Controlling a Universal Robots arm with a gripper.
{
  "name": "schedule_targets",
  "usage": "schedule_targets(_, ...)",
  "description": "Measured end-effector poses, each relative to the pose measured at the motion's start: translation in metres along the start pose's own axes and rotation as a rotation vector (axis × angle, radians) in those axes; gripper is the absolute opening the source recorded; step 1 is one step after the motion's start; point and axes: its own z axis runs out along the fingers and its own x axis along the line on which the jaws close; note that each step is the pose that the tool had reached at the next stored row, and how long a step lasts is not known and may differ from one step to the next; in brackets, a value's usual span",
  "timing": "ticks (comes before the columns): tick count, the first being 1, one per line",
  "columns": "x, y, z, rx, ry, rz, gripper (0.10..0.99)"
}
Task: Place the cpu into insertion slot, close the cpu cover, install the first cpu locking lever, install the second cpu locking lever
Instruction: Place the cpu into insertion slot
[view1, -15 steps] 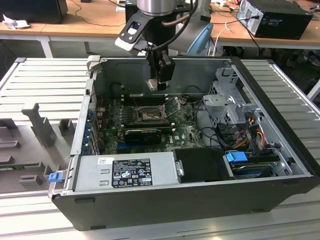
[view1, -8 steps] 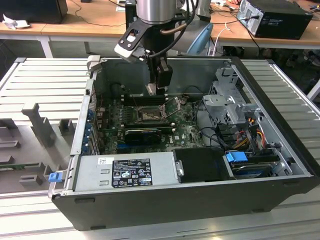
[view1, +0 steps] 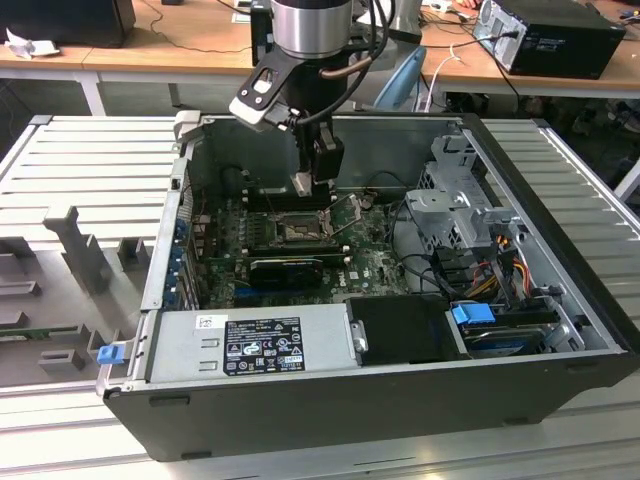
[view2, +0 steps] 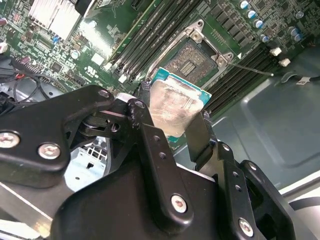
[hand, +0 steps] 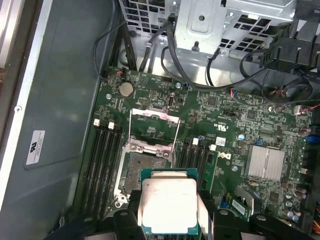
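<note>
While short of the insertion slot (hand: 142, 162), cpu (hand: 169, 207) within the claw (hand: 168, 200).

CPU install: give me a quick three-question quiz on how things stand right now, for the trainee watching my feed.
1. True or false: the cpu is already seated in the insertion slot.
2. In the first wrist view, the cpu cover is: A) shut over the slot; B) swung open, leaving the slot uncovered; C) lying on top of the cpu.
3. Fill in: the gripper is shut on the ____.
Key: 1 false, the cpu is held above the slot; 2 B; 3 cpu.
</note>
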Motion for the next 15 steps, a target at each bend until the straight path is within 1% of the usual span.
schedule_targets(6, -0.0001, -0.0003, 0.0040, 0.001, 0.0003, 0.000, 0.525)
schedule_targets(8, -0.0002, -0.0006, 0.0077, 0.001, 0.0003, 0.000, 0.525)
schedule_targets(11, -0.0002, -0.0009, 0.0109, 0.001, 0.0003, 0.000, 0.525)
schedule_targets(15, -0.0003, -0.0011, 0.0133, 0.001, 0.0003, 0.000, 0.525)
